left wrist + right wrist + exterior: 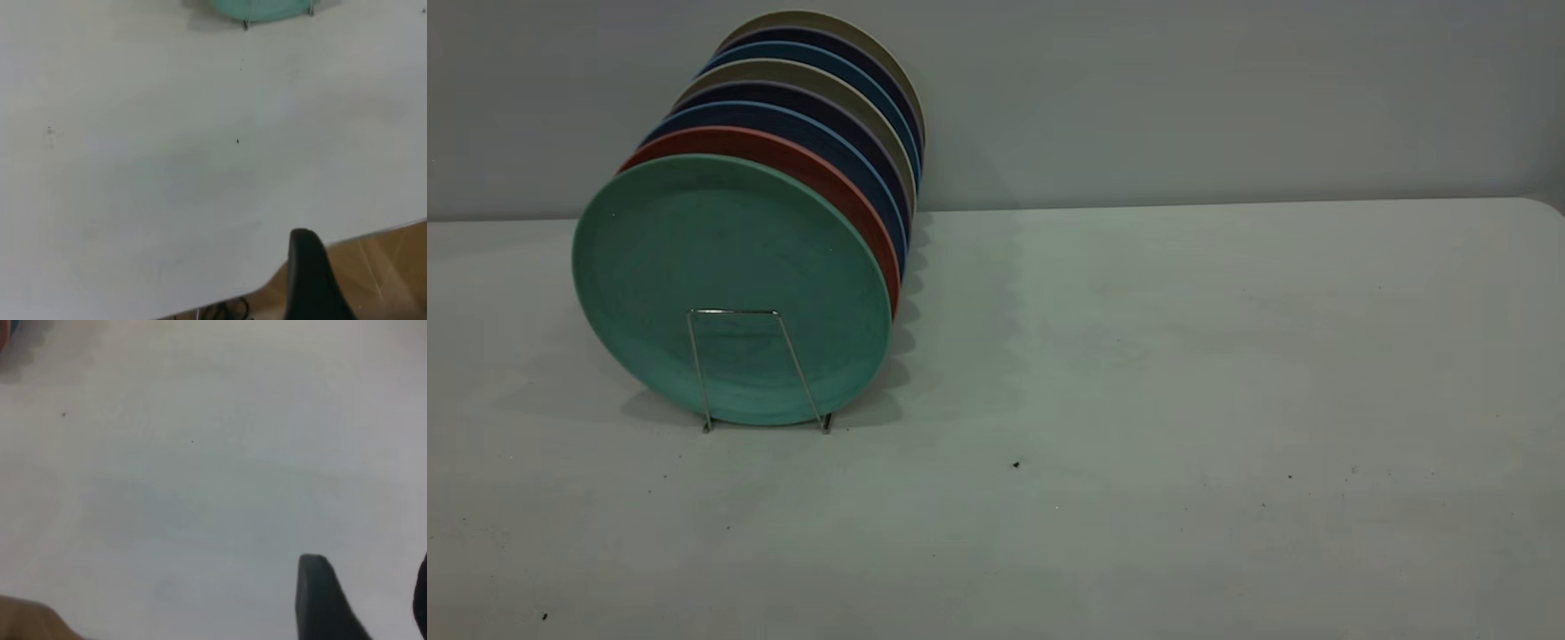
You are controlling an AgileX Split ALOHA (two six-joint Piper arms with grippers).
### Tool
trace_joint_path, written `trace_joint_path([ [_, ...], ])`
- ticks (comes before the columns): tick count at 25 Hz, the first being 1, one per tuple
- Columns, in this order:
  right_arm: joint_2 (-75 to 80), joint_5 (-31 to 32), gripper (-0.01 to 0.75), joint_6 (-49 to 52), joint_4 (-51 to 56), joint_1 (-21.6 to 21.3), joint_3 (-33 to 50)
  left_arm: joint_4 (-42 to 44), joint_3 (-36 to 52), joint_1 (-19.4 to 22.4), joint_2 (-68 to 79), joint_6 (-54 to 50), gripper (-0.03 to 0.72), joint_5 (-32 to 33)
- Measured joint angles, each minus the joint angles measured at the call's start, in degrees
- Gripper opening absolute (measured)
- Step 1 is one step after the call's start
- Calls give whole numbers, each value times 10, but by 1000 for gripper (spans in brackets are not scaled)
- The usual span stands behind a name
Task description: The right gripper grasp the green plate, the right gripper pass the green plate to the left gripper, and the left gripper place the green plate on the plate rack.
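Green plate (729, 284) stands upright in plate rack (756, 369), frontmost. Both grippers' finger state: part open. Recommend keeping clear.

Table (1183, 356) bears plate rack (734, 313).

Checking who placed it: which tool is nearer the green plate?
Left, seemingly. The left tool sees the green plate in the plate rack just across the table; the right tool's view misses it.

left end effector (313, 280): one finger visible, raised | right end effector (363, 600): fingers apart, raised
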Motion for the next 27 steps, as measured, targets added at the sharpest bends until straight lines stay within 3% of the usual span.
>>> trace_joint_path([
  [7,0,0,348,0,0,0,0,-1,0,40,-55,0,445,6],
  [27,0,0,348,0,0,0,0,-1,0,40,-57,-1,445,6],
])
